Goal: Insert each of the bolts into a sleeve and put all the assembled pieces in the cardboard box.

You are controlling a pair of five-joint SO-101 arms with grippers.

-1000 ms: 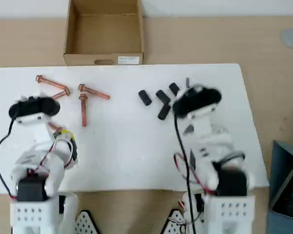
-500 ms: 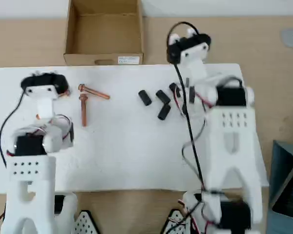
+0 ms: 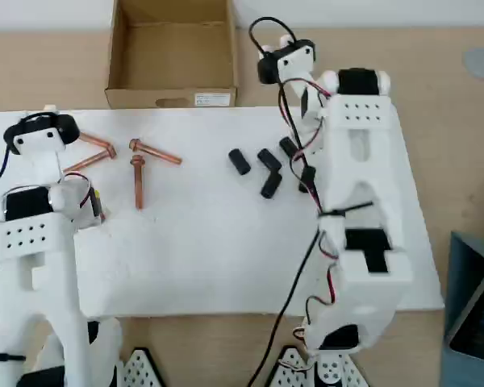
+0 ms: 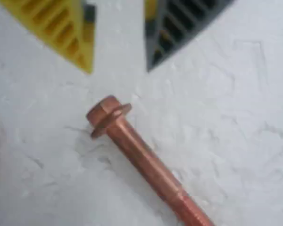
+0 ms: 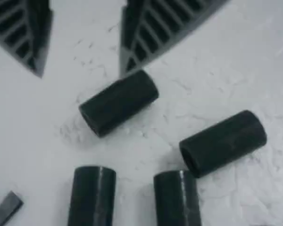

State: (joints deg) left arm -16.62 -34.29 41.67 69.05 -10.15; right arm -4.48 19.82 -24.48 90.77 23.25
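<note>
So the left claw (image 4: 118,69) hangs over a copper bolt (image 4: 146,165) lying on the white sheet (image 4: 236,117). Its fingers are apart, and the bolt head sits just short of the gap, not touching. The right claw (image 5: 80,70) is spread wide too, above the black sleeves (image 5: 119,102). One of them lies right at a fingertip and three more are bunched just beside it.

From the high view, the four bolts (image 3: 138,181) sit toward the sheet's far-left corner and the sleeves a little right of the middle, with a short stretch of sheet between them. The cardboard box (image 3: 171,98) sits on the bench (image 3: 452,121) just past the sheet's far edge, open side up.
</note>
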